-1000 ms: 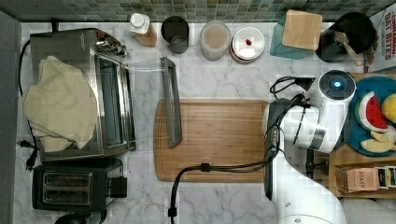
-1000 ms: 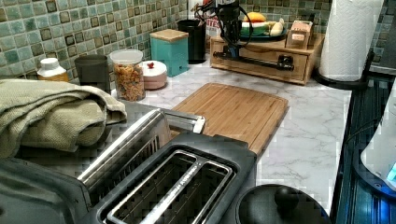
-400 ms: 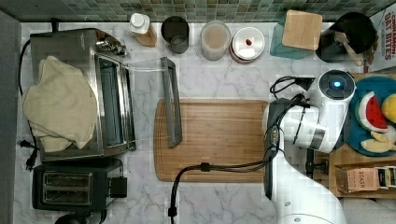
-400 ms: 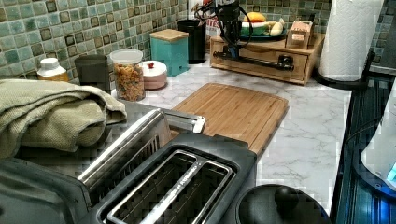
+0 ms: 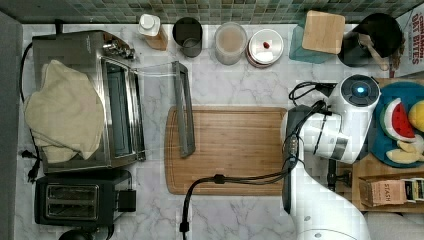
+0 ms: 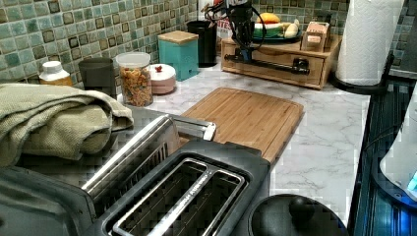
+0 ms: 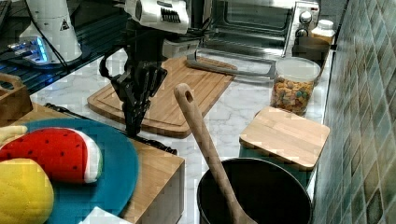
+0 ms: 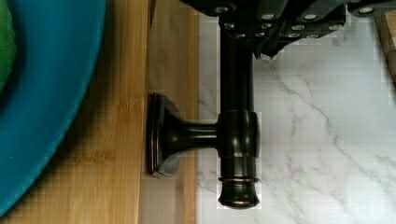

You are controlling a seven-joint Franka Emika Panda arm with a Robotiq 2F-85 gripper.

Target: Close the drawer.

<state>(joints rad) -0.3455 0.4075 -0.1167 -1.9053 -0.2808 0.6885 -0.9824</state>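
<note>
The drawer (image 6: 310, 73) sits far right in the left view, under the fruit plate (image 5: 387, 145). The claw (image 7: 133, 123) is down at its handle (image 8: 236, 154); I cannot tell its grip. Next, probably a straight push inward.

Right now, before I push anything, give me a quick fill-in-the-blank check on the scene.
1. The gripper sits at the drawer's dark ___.
2. In the top view, the ___ lies between the drawer and the toaster oven.
3. The toaster oven's glass door is ___.

Missing words: handle; cutting board; open.
</note>
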